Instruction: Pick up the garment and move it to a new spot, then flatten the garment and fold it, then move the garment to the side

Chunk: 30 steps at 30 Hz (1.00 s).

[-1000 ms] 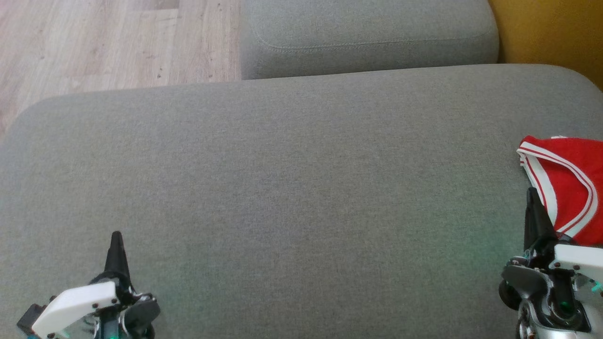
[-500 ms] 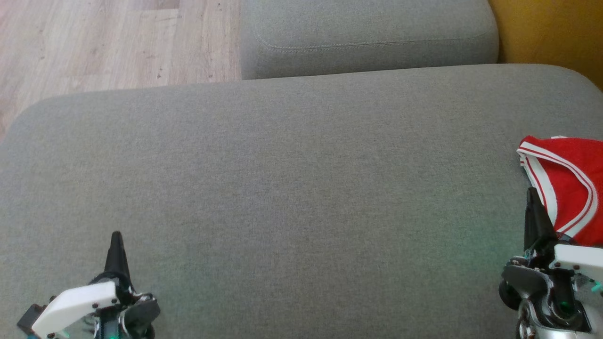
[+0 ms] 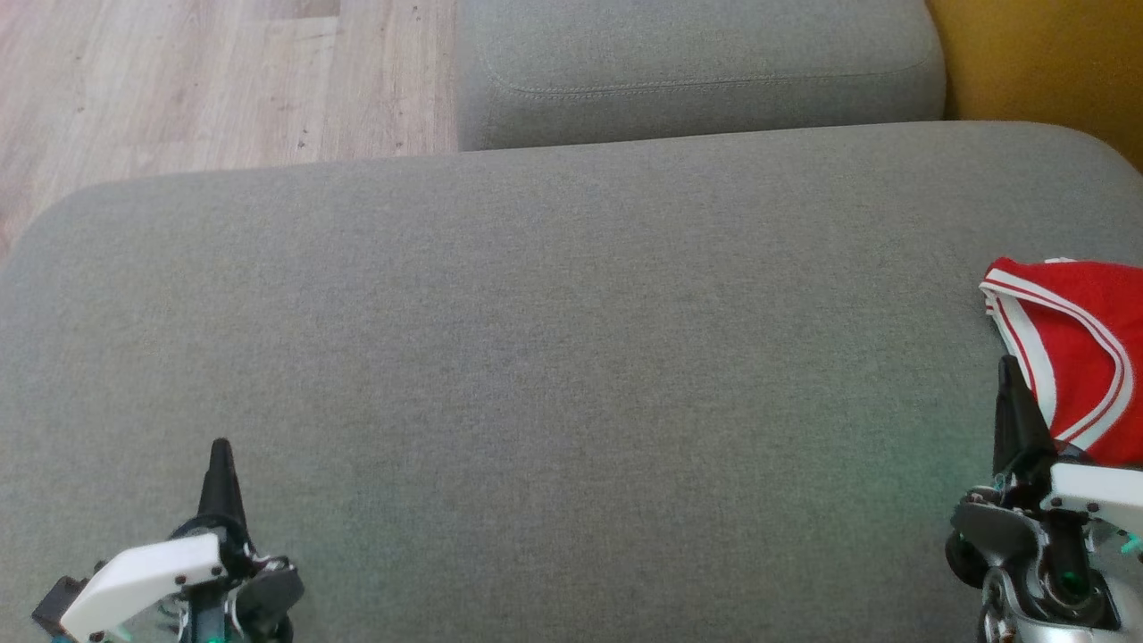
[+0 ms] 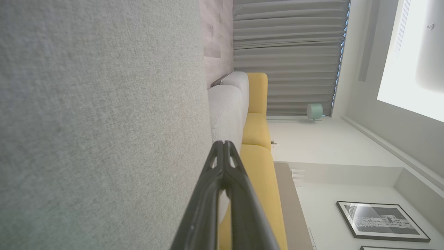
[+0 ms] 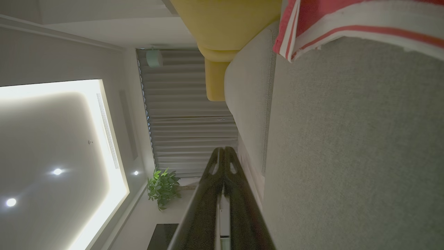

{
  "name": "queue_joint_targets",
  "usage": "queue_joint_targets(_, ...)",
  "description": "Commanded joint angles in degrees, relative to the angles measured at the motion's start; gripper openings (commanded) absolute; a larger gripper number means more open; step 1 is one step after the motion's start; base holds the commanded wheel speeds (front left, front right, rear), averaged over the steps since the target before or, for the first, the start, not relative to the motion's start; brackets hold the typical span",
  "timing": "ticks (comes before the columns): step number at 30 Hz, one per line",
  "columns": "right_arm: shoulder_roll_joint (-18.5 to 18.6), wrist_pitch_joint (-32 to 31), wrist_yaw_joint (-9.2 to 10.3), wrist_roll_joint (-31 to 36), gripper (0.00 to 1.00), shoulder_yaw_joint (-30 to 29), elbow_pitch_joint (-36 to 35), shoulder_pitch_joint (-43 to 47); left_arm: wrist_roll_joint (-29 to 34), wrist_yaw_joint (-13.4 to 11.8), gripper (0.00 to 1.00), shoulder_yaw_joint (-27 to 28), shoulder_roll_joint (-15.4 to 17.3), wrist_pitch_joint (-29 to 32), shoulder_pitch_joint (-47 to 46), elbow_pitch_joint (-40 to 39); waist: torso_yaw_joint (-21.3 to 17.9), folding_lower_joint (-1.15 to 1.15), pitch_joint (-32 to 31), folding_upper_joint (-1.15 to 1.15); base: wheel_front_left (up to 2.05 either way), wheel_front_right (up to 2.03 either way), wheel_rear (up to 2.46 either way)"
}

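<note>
Nothing moved; L pincer (image 3: 220,446) & R pincer (image 3: 1005,362) closed, empty, R beside garment (image 3: 1082,335).

– What lies ahead?
– A wide grey fabric cushion (image 3: 554,357), with a smaller grey cushion (image 3: 696,71) just beyond its far edge. Pale wood-grain floor (image 3: 179,80) is at the far left, a yellow sofa (image 3: 1054,62) at the far right.
– And the room?
– Grey pleated curtains (image 4: 288,52), a framed picture (image 4: 381,222), a leafy potted plant (image 5: 163,187).
</note>
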<state>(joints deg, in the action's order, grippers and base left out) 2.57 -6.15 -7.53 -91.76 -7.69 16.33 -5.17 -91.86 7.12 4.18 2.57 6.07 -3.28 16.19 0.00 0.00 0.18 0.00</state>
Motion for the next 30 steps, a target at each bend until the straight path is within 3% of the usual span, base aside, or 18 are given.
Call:
queue_joint_targets(1,0.31,-0.34,0.04,-0.41,0.00,1.17,-2.31,-1.02,-0.32,0.36,0.00,2.32,0.31,0.40,-2.91,-2.14,0.00,0.00,0.00,0.00,0.00,0.00,0.00)
queue_joint_targets(30,0.31,-0.33,0.04,-0.41,0.00,1.17,-2.31,-1.02,-0.32,0.36,0.00,2.32,0.31,0.40,-2.91,-2.14,0.00,0.00,0.00,0.00,0.00,0.00,0.00)
